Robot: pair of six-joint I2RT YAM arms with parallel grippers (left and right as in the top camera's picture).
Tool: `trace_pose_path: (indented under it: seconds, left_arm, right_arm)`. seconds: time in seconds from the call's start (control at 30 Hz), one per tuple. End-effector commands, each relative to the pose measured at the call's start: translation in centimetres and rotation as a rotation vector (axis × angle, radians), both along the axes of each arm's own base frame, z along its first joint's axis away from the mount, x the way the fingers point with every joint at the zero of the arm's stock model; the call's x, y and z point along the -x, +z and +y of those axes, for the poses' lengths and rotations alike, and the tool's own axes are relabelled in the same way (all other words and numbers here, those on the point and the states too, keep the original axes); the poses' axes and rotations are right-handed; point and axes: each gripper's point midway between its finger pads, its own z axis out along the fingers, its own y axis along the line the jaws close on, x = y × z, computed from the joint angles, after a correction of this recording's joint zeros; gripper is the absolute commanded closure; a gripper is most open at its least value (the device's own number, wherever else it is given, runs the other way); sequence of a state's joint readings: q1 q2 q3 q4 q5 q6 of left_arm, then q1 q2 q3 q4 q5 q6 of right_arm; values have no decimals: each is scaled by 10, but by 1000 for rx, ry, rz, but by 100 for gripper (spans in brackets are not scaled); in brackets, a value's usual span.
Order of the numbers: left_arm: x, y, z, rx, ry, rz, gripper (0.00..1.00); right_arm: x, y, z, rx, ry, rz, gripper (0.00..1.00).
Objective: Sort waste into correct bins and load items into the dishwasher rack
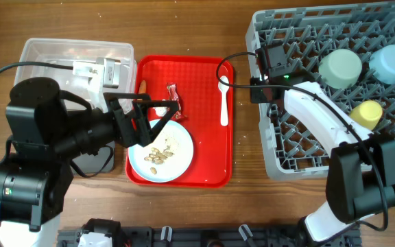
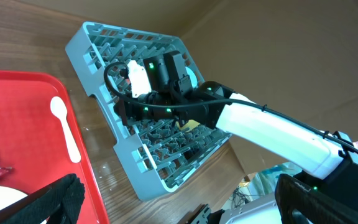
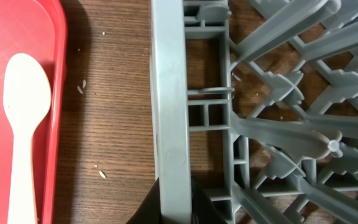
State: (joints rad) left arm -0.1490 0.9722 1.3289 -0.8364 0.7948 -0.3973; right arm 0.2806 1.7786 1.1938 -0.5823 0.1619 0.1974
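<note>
The large square grey plastic dishwasher rack (image 1: 271, 163) is the marker here. The pale green bowl (image 1: 340, 68), pale blue bowl (image 1: 391, 63) and small yellow cup (image 1: 367, 113) already sit inside it.

The white plastic spoon (image 1: 223, 103) is still out. It lies on the red serving tray (image 1: 211, 168), just beyond the rack's left rim, with a narrow strip of wooden surface (image 3: 110, 112) between them. Its long axis runs parallel to that rim, with its bowl end at the far end.

The right hand (image 3: 174, 204) is at that same rim, one dark finger showing on each side of the grey bar. It is clamped on the bar. The spoon lies directly off it, away from the rack, so the right arm looks the nearer one for that pick.

The left hand (image 1: 158, 116) hovers farther from the rack, over the white round plate (image 1: 178, 163), which carries small beige food scraps (image 1: 160, 152). The red candy wrapper (image 1: 173, 95) is just beyond it. Its fingers are spread wide, and they do not grip the plate's edge.
</note>
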Motion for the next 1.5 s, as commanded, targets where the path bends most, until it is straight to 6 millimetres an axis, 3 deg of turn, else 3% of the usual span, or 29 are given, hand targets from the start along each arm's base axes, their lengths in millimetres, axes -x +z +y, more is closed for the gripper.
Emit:
trace_pose_path:
  seconds: [0.0, 0.47, 0.57, 0.7, 0.83, 0.97, 1.03, 1.13, 1.2, 1.3, 1.47]
  left_arm:
    - [3, 6, -3, -1, -25, -30, 0]
    - [3, 6, -3, -1, -25, -30, 0]
    - [3, 6, -3, -1, -25, -30, 0]
    - [3, 6, -3, -1, -25, -30, 0]
    - [3, 6, -3, -1, -25, -30, 0]
    - [3, 6, -3, -1, -25, -30, 0]
    - [3, 6, -3, -1, -25, -30, 0]
    - [3, 6, -3, -1, -25, -30, 0]
    - [3, 6, -3, -1, -25, -30, 0]
    - [3, 6, -3, -1, -25, -30, 0]
    - [3, 6, -3, -1, -25, -30, 0]
  right_arm:
    - [14, -19, -3, -54, -172, 69, 96]
    - [15, -19, -4, -72, -225, 71, 95]
    - [8, -12, -2, -61, -172, 40, 74]
    - [4, 27, 2, -87, -137, -26, 67]
    - [13, 90, 32, -267, 11, -126, 59]
    - [32, 150, 53, -383, 107, -242, 60]
    - [42, 157, 65, -393, 144, -247, 61]
    - [55, 140, 90, -388, 193, -181, 64]
    - [58, 104, 101, -354, 134, -82, 64]
    - [56, 67, 111, -317, 101, -4, 66]
    - [19, 16, 123, -282, 62, -28, 71]
